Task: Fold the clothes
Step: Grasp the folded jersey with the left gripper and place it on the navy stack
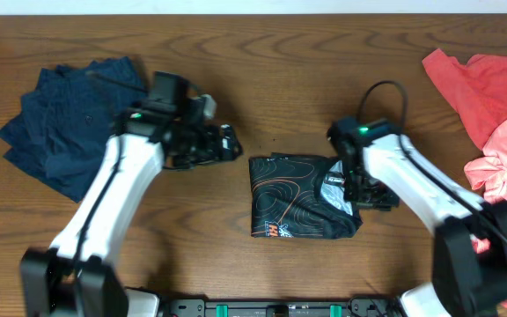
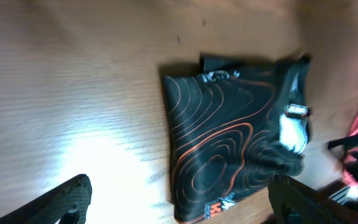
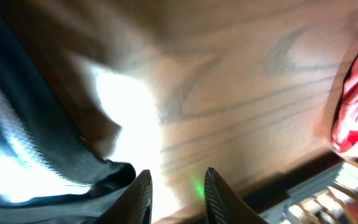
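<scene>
The black jersey (image 1: 299, 197) with thin orange contour lines lies folded into a rough square at the table's middle; the left wrist view shows it as the jersey (image 2: 229, 137). My left gripper (image 1: 228, 143) hovers just left of it, jaws wide open and empty (image 2: 182, 205). My right gripper (image 1: 360, 188) is at the jersey's right edge, jaws a little apart with nothing between them (image 3: 178, 196); the dark jersey cloth (image 3: 42, 174) lies beside its left finger. Navy garments (image 1: 69, 123) lie spread at the far left. Coral-pink shirts (image 1: 491, 106) are piled at the far right.
The wooden table (image 1: 289, 70) shows bare wood behind the jersey. A black rail with green clips (image 1: 262, 308) runs along the front edge. A black cable (image 1: 394, 92) loops above the right wrist. A coral shirt (image 3: 356, 118) appears at the right of the right wrist view.
</scene>
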You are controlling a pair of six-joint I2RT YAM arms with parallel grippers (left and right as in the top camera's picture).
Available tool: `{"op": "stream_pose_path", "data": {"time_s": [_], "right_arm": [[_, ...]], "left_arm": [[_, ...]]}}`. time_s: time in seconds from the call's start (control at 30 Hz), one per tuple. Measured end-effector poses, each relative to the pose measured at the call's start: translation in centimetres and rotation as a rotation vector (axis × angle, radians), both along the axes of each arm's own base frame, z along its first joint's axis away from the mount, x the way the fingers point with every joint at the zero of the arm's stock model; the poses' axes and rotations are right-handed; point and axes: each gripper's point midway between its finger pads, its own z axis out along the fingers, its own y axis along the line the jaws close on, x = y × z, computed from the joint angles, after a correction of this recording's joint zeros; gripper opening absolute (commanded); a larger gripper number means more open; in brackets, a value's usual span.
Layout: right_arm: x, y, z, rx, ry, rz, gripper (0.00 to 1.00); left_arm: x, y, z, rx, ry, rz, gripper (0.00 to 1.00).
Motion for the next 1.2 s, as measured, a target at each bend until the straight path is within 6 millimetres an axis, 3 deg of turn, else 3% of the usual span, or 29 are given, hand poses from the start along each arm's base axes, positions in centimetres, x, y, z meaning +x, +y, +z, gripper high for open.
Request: {"op": "stream_pose_path", "data": {"time_s": [0.2,0.43,0.5,0.53,0.57,0.6,0.73,0.87,0.97,1.1,1.2], "right_arm": [[2.1,-0.5,4.3,0.111,-0.205,-0.017,0.44],[1.9,-1.4,7.0,0.154,-0.301,-0.019,0.46],[1.9,-1.5,7.2,0.158,-0.304,-0.018,0.45],[1.9,-1.5,7.2,0.158,-0.303,-0.016,0.45],[1.8,-1.4,7.2,0.16,-0.302,-0.012,0.45],[1.8,-1.4,7.2,0.161,-0.3,-0.012,0.45],[1.8,-1.4,7.2,0.164,-0.298,-0.009,0.44],[1.8,-1.4,7.2,0.164,-0.297,-0.007,0.44],[1.8,-1.4,7.2,0.164,-0.296,-0.005,0.43],[1.7,-1.4,7.2,0.165,-0.296,-0.005,0.43],[1.8,-1.4,7.2,0.165,-0.296,-0.005,0.43]], "left_arm": [[-0.2,-3.2,-5.4,0.006,0.101,-0.108,0.95],[-1.1,-7.7,-10.0,-0.133,0.182,-0.243,0.94],[-1.6,-9.2,-9.8,-0.194,0.186,-0.283,0.81],[-1.9,-9.8,-9.9,-0.205,0.188,-0.301,0.59],[-2.2,-10.3,-10.1,-0.216,0.193,-0.318,0.26],[-2.6,-10.7,-10.5,-0.218,0.196,-0.341,0.06],[-3.5,-11.2,-11.4,-0.207,0.204,-0.384,0.06],[-2.6,-9.2,-11.5,-0.117,0.204,-0.356,0.07],[0.4,-6.0,-9.9,-0.017,0.148,-0.284,0.06],[6.8,0.2,-4.6,0.107,-0.051,-0.126,0.06],[10.9,6.4,0.6,0.217,-0.224,0.032,0.06]]}}
